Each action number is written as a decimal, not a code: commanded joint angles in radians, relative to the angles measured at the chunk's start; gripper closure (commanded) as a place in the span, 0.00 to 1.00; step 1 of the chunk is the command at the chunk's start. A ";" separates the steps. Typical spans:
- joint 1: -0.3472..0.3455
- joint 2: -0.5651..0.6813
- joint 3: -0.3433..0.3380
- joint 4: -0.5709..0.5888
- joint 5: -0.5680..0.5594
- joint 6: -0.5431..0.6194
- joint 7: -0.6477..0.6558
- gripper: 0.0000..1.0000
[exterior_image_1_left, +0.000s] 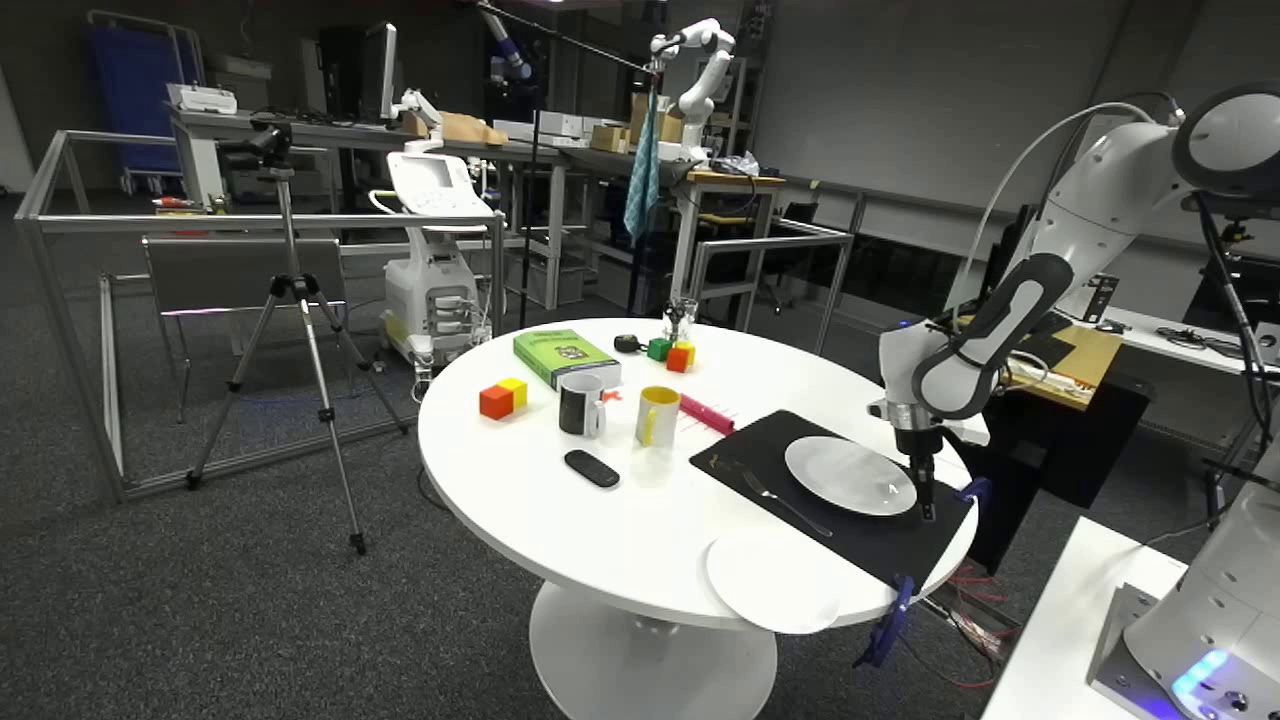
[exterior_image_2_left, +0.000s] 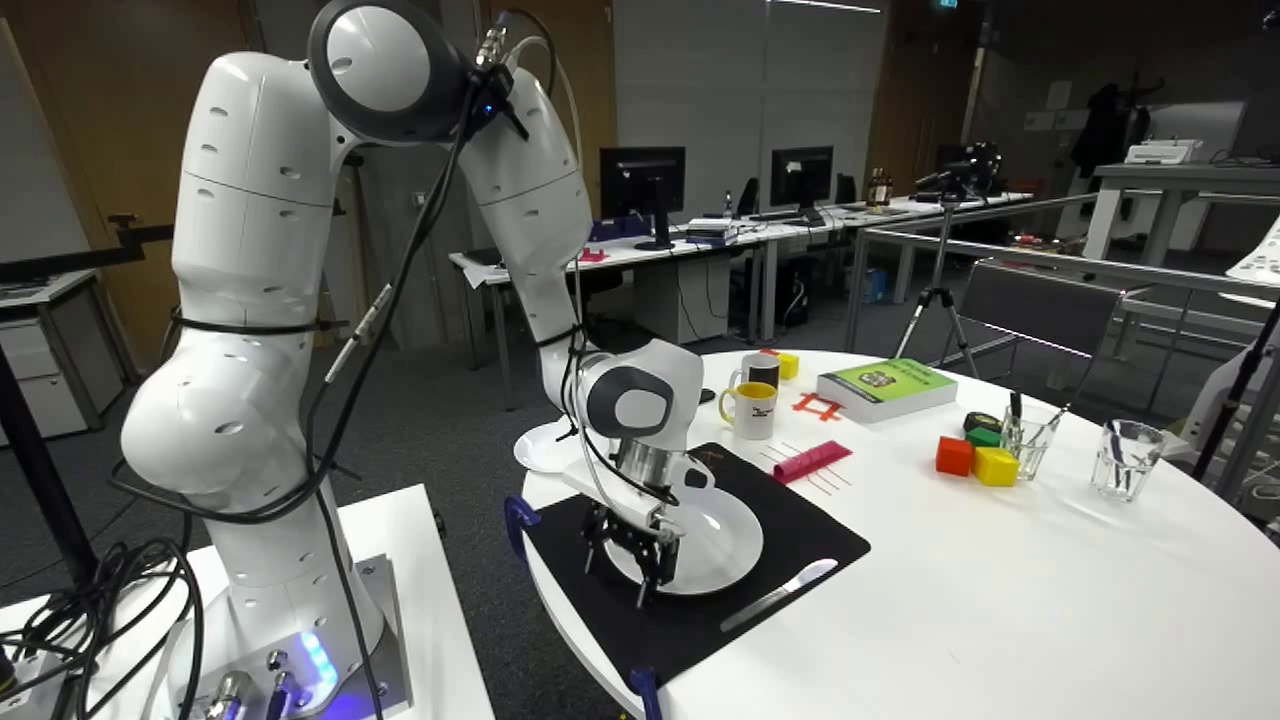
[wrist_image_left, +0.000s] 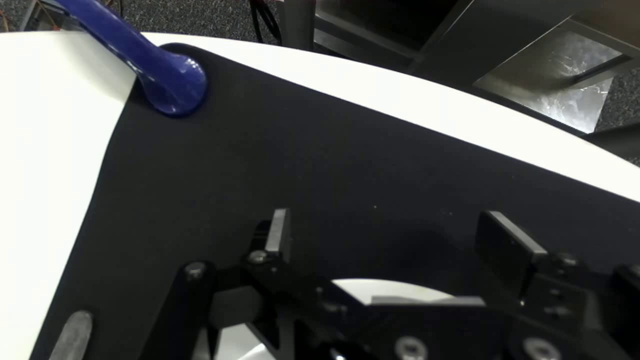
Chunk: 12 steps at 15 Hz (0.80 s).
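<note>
The plate (exterior_image_1_left: 850, 476) (on a black mat (wrist_image_left: 325, 160)) lies just beside the gripper (wrist_image_left: 395, 232).

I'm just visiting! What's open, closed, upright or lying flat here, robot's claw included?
Black two-fingered gripper: open, holding nothing.
Round white plate on black mat: lying flat.
Silver fork: lying flat.
Silver knife: lying flat.
Thick green-covered book: closed, lying flat.
Black-and-white mug: upright.
White mug with yellow interior: upright.
Two clear drinking glasses: upright.
</note>
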<state>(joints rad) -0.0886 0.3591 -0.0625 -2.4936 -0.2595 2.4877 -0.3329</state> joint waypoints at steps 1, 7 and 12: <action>0.009 0.020 -0.015 0.015 -0.072 0.031 0.000 0.00; 0.016 0.041 -0.029 0.017 -0.152 0.103 0.020 0.00; 0.018 0.050 -0.040 0.016 -0.183 0.148 0.024 0.00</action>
<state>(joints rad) -0.0885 0.3946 -0.0825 -2.4868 -0.4078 2.5987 -0.3278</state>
